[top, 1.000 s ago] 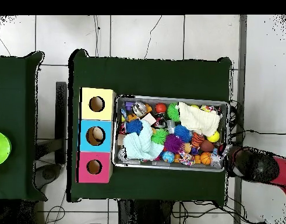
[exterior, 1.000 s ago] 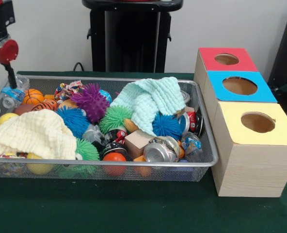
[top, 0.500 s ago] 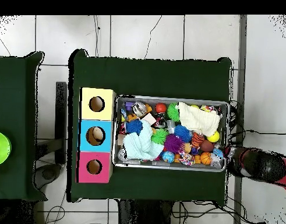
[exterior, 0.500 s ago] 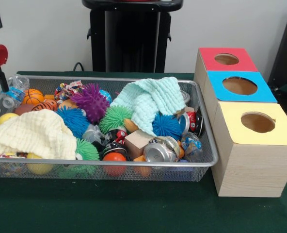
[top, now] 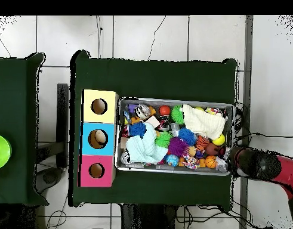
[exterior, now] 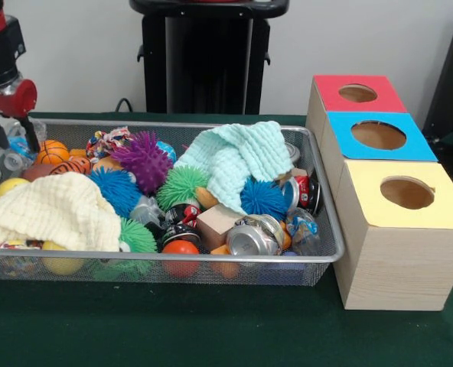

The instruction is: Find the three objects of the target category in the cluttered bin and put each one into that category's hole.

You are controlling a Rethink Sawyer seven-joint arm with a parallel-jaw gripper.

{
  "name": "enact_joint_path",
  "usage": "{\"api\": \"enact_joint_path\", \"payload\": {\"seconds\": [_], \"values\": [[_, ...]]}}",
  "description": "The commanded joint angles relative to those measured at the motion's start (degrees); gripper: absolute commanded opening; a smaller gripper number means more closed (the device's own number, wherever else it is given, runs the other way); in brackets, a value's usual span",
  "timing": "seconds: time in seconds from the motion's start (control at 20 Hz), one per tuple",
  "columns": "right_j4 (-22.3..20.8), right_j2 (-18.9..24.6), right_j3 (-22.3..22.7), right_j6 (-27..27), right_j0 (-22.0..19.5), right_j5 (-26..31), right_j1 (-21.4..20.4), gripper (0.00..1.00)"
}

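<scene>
In the front view the gripper (exterior: 12, 130) hangs at the far left, its two dark fingers (exterior: 30, 133) parted with nothing between them, over the bin's (exterior: 327, 229) back left corner beside a clear plastic bottle (exterior: 16, 153) and a small basketball (exterior: 52, 151). The overhead view shows only the arm's red and black bulk (top: 262, 166) at the bin's (top: 175, 171) end farthest from the boxes; the fingers are hidden there.

Left to right in the front view: a pale yellow cloth (exterior: 54, 208) lies over the near left of the clutter, a purple spiky ball (exterior: 142, 159) and a blue spiky ball (exterior: 115, 189) sit behind it, then a green spiky ball (exterior: 182, 186), a mint cloth (exterior: 238, 159) draped across the middle, and a crushed can (exterior: 253, 235) against the near right wall. All are well apart from the gripper except the bottle and basketball.

Right of the bin stand three boxes touching in a row, the red box (exterior: 356, 93) farthest, the blue box (exterior: 379, 136) between, the yellow box (exterior: 406, 199) nearest, each with a round hole on top. Which category is the target cannot be told; a dim shape shows inside the blue box's hole in the overhead view (top: 98, 139), perhaps an object.
</scene>
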Motion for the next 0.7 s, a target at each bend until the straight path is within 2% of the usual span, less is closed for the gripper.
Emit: {"api": "enact_joint_path", "payload": {"seconds": [0.05,0.25,0.5,0.7], "values": [[-1.6,0.2,6.0,-9.6,-0.7,-0.3,-3.4,1.00],[-2.0,0.4,6.1,-12.1,-2.6,0.0,-3.5,1.00],[-4.9,-0.2,5.3,-12.2,-3.5,-2.8,-0.9,1.00],[-5.7,-0.2,5.2,-12.8,-4.2,-3.0,-0.5,1.00]]}}
